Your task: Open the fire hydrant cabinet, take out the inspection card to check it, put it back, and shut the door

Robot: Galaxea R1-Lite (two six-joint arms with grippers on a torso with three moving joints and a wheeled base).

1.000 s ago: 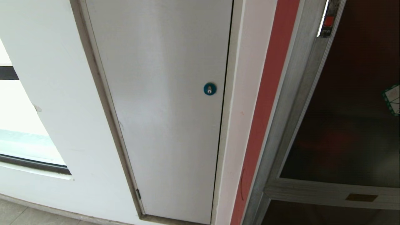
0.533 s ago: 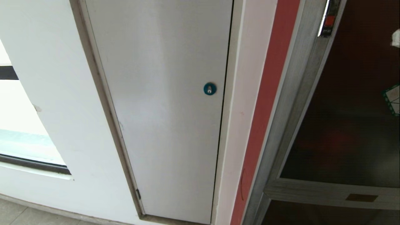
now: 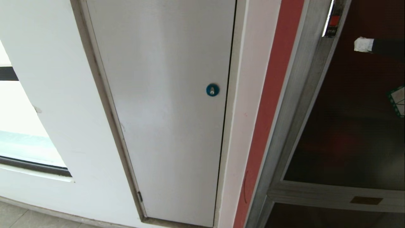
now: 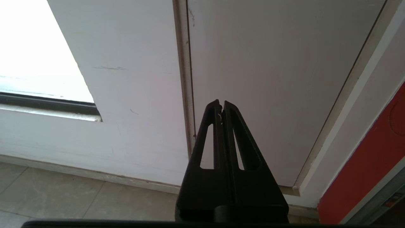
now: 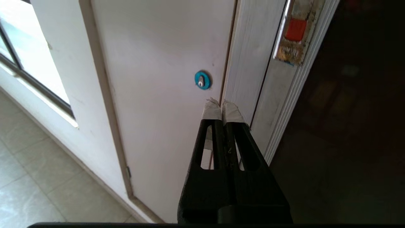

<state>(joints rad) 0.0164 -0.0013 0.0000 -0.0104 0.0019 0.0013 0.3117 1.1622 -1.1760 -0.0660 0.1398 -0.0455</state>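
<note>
The right hand [image 3: 362,44], fingers pressed together and holding nothing, hangs before the door [image 3: 354,126] of the fire hydrant cabinet [image 3: 303,95], near the latch [image 3: 333,21], probably to press it.

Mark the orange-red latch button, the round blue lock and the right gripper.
orange-red latch button [image 5: 296,29], right wrist view, centre of the button.
round blue lock [image 3: 212,90], head view, its face.
right gripper [image 5: 222,106], right wrist view, between the white-taped fingertips.
</note>
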